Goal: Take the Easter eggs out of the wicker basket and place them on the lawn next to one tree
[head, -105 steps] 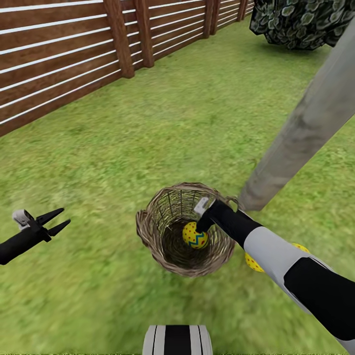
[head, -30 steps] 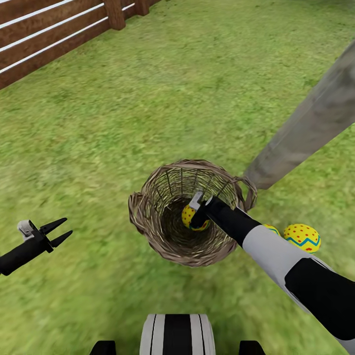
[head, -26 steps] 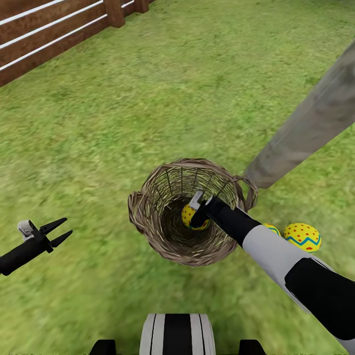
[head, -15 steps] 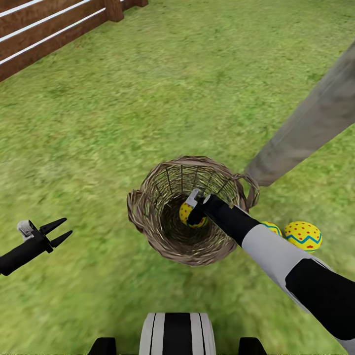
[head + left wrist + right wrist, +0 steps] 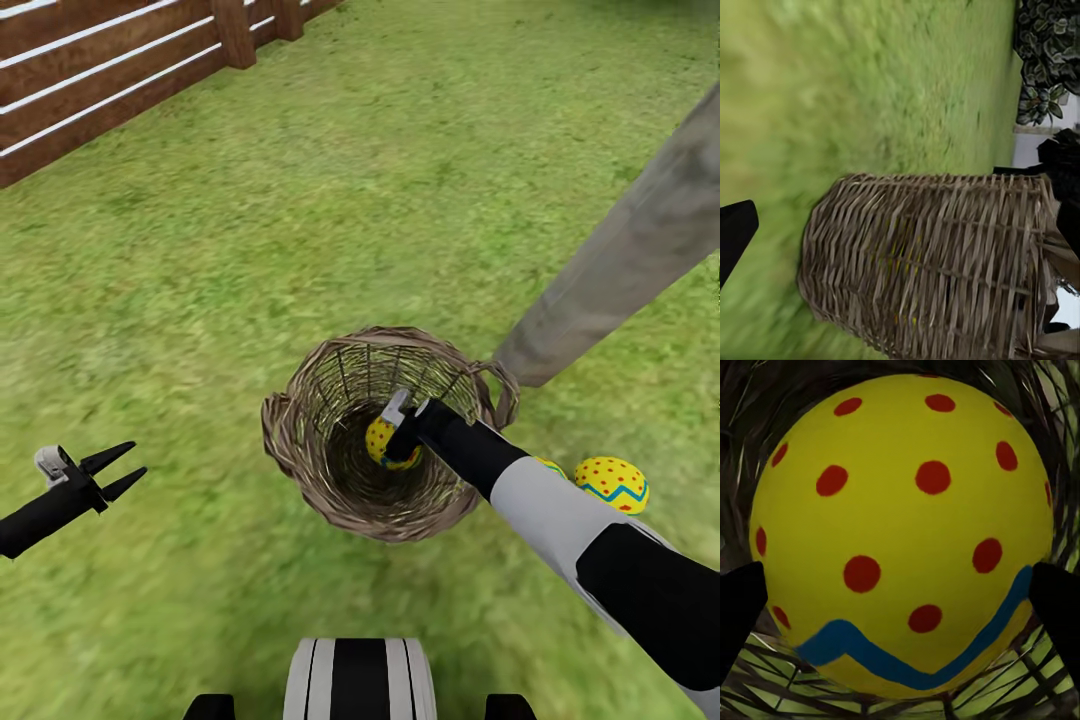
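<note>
Progress, as judged from the head view: two Easter eggs are already out on the lawn [image 5: 330, 180]. One egg [image 5: 611, 484] lies in full sight just past the right forearm, and a second egg [image 5: 549, 465] is glimpsed only as a sliver touching the arm's edge. Both are seen near the foot of the pale trunk of the tree [image 5: 610, 265] (close enough to pass as "next to", by estimate). The third egg [image 5: 386, 443] is inside the wicker basket [image 5: 300, 440], so one removal and one placement are judged to be left.

Right gripper [image 5: 397, 432]: lowered into the basket's mouth, its fingers set on either side of the last egg [image 5: 900, 532]. In the right wrist view the dark fingertips [image 5: 741, 604] are seen at both flanks of the shell, at or very close to contact; whether the egg is truly clamped cannot be told.

Left gripper [image 5: 115, 464]: held off well to the side over bare grass, fingers parted, nothing between them.

Orientation: the basket stands upright, mouth to the sky, long axis vertical; its woven wall [image 5: 930, 262] is seen side-on from the left wrist camera. The egg in the basket is seen with the zigzag band low on the near face, so its long axis is judged tilted rather than flat (exact pole direction not resolvable).

A slatted wooden fence [image 5: 110, 85] is noted at the far corner.
</note>
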